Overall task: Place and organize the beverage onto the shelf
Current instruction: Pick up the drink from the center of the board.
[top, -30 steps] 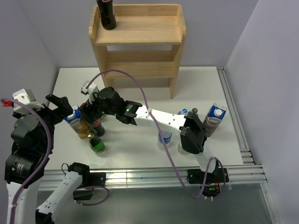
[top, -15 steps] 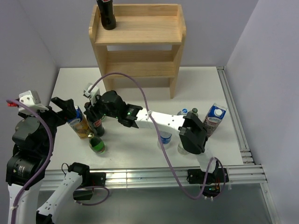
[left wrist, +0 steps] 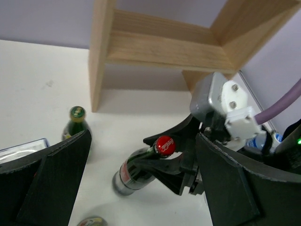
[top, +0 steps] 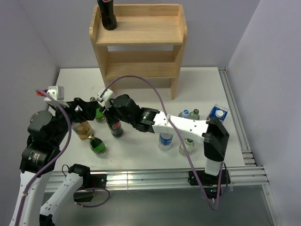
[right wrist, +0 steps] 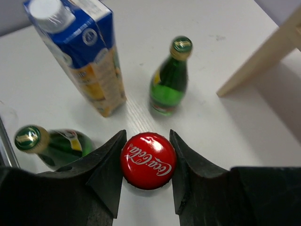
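A white table [top: 202,89] meets lavender walls [top: 273,56], with aluminium rails [top: 150,177] along its near and right edges.

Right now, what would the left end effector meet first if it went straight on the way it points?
Probably the right end effector, above the red-capped cola bottle clamped in it; it sits right of centre in the left wrist view, though depth is unclear.
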Tool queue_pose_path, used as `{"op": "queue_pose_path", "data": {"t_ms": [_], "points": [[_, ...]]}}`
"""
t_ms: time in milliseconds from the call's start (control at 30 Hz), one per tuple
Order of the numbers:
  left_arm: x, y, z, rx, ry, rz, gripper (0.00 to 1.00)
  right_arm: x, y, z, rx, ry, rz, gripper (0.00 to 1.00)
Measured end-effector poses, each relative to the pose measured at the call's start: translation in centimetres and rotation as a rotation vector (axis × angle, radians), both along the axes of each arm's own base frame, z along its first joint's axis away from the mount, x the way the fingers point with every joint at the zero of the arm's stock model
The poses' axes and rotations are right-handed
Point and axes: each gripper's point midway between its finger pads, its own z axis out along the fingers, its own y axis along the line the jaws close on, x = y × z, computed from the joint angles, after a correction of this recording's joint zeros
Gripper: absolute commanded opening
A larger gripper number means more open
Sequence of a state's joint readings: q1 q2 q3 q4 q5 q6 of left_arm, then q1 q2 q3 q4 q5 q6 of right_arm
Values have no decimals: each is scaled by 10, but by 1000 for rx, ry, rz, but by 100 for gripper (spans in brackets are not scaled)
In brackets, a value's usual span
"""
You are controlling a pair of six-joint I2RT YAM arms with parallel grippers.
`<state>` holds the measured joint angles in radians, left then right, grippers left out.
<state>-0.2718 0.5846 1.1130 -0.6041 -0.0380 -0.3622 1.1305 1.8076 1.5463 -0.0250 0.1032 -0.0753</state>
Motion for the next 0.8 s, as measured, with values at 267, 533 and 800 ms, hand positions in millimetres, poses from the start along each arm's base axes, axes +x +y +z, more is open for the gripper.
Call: {"op": "queue_pose_path", "data": {"t_ms": [267,533,800], "points": [[11,-46,-26,-27,14,-236,99,-4,-64,30,-70,-30,-71,0],[11,-89,-19,-121,-75,-473,99,-24,-114,104,-1,-90,-76,0],[30,-129,-30,-199,-126,-648,99,-34,-147,138,-39,-31,-111,0]]}}
